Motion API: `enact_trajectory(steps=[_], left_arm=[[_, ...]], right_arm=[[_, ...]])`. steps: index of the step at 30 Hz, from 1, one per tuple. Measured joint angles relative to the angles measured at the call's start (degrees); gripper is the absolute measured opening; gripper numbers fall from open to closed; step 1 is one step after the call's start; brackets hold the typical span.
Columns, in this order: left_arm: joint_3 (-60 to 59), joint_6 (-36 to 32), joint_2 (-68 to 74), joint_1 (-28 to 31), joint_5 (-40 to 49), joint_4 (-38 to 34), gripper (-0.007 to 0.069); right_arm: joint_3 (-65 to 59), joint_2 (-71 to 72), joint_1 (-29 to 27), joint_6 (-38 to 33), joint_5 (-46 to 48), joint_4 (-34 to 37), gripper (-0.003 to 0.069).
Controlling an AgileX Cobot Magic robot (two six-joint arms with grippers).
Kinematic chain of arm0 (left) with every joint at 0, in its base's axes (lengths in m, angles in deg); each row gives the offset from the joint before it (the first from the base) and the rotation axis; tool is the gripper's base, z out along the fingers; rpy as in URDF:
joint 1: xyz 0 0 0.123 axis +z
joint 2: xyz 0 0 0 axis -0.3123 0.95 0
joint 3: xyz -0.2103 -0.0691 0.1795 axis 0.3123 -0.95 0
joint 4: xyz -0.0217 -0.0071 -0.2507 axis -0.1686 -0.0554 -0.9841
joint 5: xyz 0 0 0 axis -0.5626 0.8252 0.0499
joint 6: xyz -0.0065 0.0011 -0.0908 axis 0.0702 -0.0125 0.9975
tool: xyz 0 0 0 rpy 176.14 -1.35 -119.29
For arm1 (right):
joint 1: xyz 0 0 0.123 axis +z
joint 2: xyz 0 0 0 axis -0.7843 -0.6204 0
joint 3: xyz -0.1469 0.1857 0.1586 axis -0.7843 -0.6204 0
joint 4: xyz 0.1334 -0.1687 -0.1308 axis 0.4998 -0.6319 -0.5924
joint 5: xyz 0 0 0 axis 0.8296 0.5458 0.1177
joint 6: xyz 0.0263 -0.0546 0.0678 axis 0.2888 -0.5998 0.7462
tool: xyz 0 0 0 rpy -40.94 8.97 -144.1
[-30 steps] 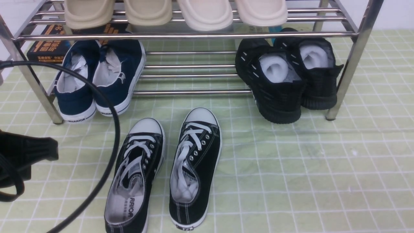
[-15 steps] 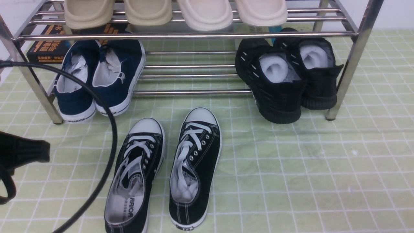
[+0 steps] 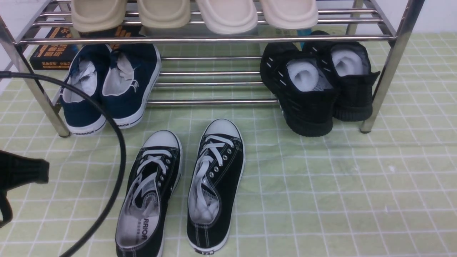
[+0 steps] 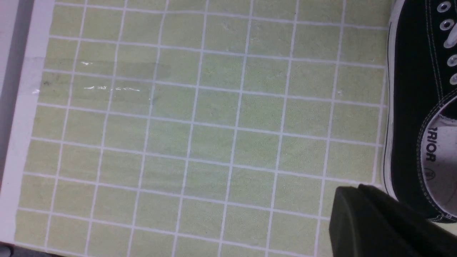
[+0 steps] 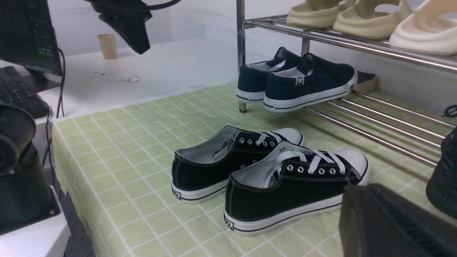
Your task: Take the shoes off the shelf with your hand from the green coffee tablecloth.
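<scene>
The shoes, black canvas with white laces and toe caps, lie side by side on the green coffee tablecloth (image 3: 339, 200), just in front of the shelf (image 3: 210, 38). The left shoe (image 3: 148, 192) and the right shoe (image 3: 216, 182) point toes toward the shelf. My left gripper (image 3: 44, 171) hangs at the left edge of the front view, apart from the shoes and shut on nothing. In the left wrist view this gripper (image 4: 351, 191) is over bare cloth beside the left shoe (image 4: 410, 107). My right gripper (image 5: 358, 189) is shut and empty, out of the front view.
On the lower tier stand a navy pair (image 3: 107, 89) at the left and a black knit pair (image 3: 317, 85) at the right. Beige slippers (image 3: 192, 14) fill the upper tier. A black cable (image 3: 119, 153) loops over the cloth. A paper cup (image 5: 108, 46) and a monitor (image 5: 28, 35) are off the cloth.
My left gripper has moved only slightly toward the left edge of the front view, and its cable loop has shifted slightly left with it. The shoes have not moved.
</scene>
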Motion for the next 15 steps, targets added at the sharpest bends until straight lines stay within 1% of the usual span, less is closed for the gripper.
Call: enact_trajectory(steps=[2,5,7,9,10,11,14,15], left_arm=[[0.0,1.2,0.0,0.0,0.0,-0.2,0.0001],[0.0,3.0,0.0,0.0,0.0,-0.4,0.0001],[0.0,3.5,0.0,0.0,0.0,-0.4,0.0003],[0.0,3.8,0.0,0.0,0.0,-0.4,0.0005],[0.0,3.8,0.0,0.0,0.0,-0.4,0.0006],[0.0,3.9,0.0,0.0,0.0,-0.5,0.0008],[0.0,4.0,0.0,0.0,0.0,-1.0,0.0012],[0.0,4.0,0.0,0.0,0.0,-1.1,0.0012]], right_arm=[[-3.2,2.4,-1.4,0.0,-0.5,1.9,0.0021],[-8.0,3.6,-7.1,0.0,-0.5,5.6,0.0024],[-10.4,3.6,-12.3,0.0,-0.2,7.2,0.0025],[-13.0,3.6,-18.9,0.0,0.9,8.3,0.0027],[-13.4,3.6,-19.5,0.0,1.0,8.3,0.0027],[-15.0,3.6,-24.9,0.0,1.4,8.3,0.0029],[-17.4,3.6,-33.4,0.0,2.7,8.3,0.0036],[-17.5,3.6,-35.4,0.0,2.4,8.3,0.0038]])
